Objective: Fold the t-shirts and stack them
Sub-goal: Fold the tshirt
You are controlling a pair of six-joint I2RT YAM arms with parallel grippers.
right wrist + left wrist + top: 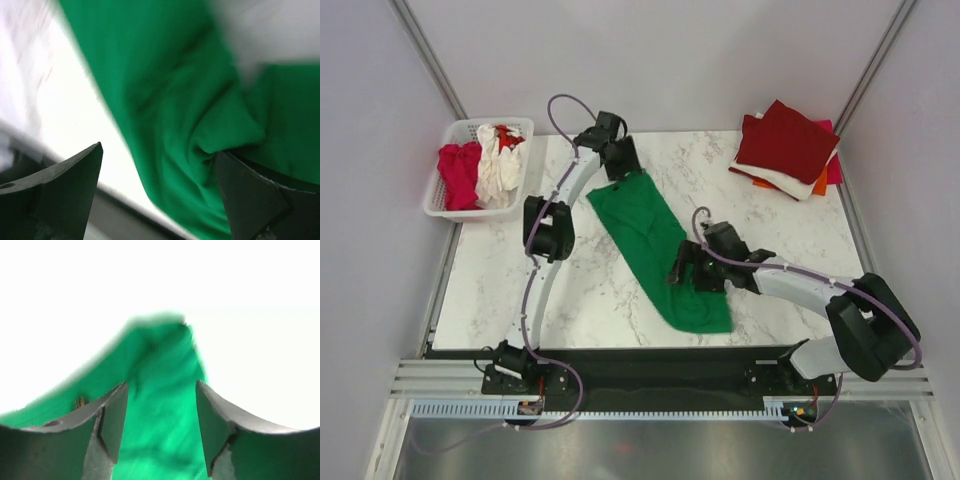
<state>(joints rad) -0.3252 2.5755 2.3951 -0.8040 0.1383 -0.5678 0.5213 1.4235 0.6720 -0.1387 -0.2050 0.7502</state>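
- My left gripper [161, 385] hangs part-open over the far end of the bright green cloth t-shirt [645, 235].
- My right gripper [159, 150] sits wide open astride its near folds.

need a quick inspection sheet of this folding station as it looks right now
surface: white marbled table.
job's things: green t-shirt spread diagonally mid-table; folded stack at the far right corner, dark red on top; unfolded shirts in magenta, white and red in the white basket at far left.
clutter: nothing seen.
grippers: left claw open at the green t-shirt's far end; right claw open wide over its near part.
cables: purple cables run along both arms.
surroundings: pale walls and metal frame posts.
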